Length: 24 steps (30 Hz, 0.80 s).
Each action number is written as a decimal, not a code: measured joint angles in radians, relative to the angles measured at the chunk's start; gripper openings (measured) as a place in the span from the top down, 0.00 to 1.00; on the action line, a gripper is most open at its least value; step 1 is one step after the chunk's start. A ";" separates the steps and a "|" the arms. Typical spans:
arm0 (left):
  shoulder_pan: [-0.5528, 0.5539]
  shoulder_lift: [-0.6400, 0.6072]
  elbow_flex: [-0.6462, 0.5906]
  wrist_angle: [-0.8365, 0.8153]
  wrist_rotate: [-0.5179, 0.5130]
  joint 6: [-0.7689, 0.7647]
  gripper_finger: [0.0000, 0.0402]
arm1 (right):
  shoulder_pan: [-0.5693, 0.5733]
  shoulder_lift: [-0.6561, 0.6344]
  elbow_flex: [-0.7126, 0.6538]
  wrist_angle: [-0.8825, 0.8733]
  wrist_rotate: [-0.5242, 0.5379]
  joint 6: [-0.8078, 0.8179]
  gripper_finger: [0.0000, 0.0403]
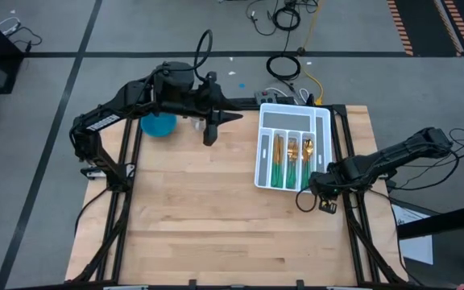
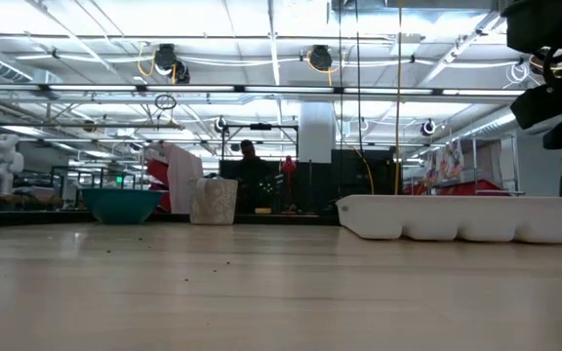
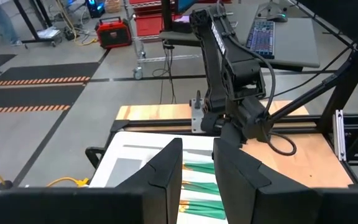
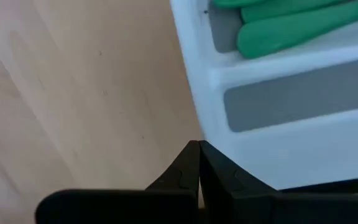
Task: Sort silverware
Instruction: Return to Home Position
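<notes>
Bare wood table (image 1: 216, 217) lies open; the white tray (image 1: 288, 115), blue bowl (image 1: 158, 125) and left arm (image 1: 127, 97) crowd one edge.

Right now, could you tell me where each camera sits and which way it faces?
High: overhead, facing straight down on the table; left arm, right arm, white tray, silverware, blue bowl show.
Low: tabletop height, facing the room; dark arm part upper right.
Left wrist: looks past the open left gripper toward the right arm.
Right wrist: looks down past the shut right gripper.
All four share the tray.
</notes>
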 joint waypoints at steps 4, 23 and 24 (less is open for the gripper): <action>0.000 0.000 0.000 -0.005 0.000 0.000 0.76 | 0.000 0.002 0.000 -0.013 0.007 0.028 1.00; 0.000 0.000 0.000 -0.021 0.000 0.000 0.76 | -0.054 0.010 -0.003 -0.002 0.220 0.295 1.00; 0.000 0.000 0.000 -0.025 0.000 0.000 0.76 | -0.057 0.009 -0.003 0.002 0.212 0.295 1.00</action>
